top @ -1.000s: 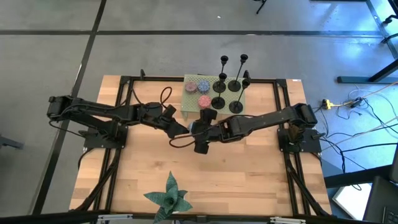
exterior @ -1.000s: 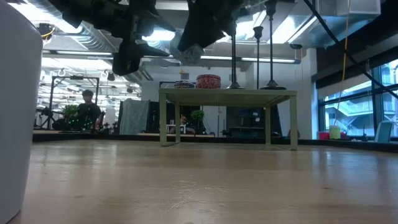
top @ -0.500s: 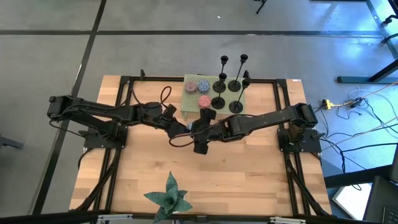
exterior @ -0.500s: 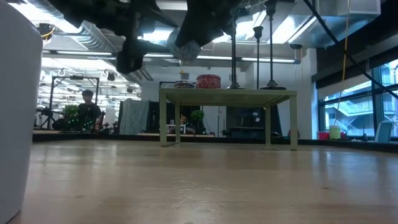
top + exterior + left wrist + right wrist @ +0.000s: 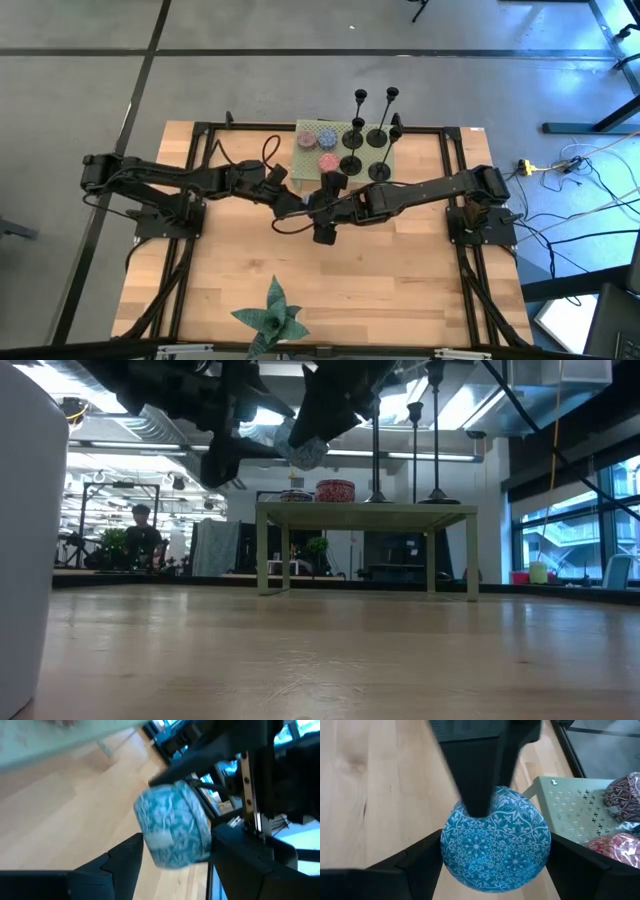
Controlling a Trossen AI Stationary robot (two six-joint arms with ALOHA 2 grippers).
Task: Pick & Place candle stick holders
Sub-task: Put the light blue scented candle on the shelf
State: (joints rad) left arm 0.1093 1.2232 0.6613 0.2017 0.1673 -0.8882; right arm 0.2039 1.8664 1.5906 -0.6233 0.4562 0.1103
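Right gripper [image 5: 492, 857] holds a blue patterned tin [image 5: 512, 827] by its round sides, in the air over the middle of the table [image 5: 400, 280]. Left gripper [image 5: 172, 857] is around the same tin; whether it grips, I cannot tell. Candle stick holders [image 5: 365, 140] stand upright on the green stand [image 5: 308, 166] at the far edge, stems vertical, cups up.

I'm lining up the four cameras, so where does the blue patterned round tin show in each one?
High view: mostly hidden where the two arms meet, near the green perforated stand.
Low view: blue patterned tin high up, left of centre, between dark fingers.
Left wrist view: centre.
Right wrist view: centre, low.
Shared landmark: the green perforated stand, also in the low view and right wrist view.
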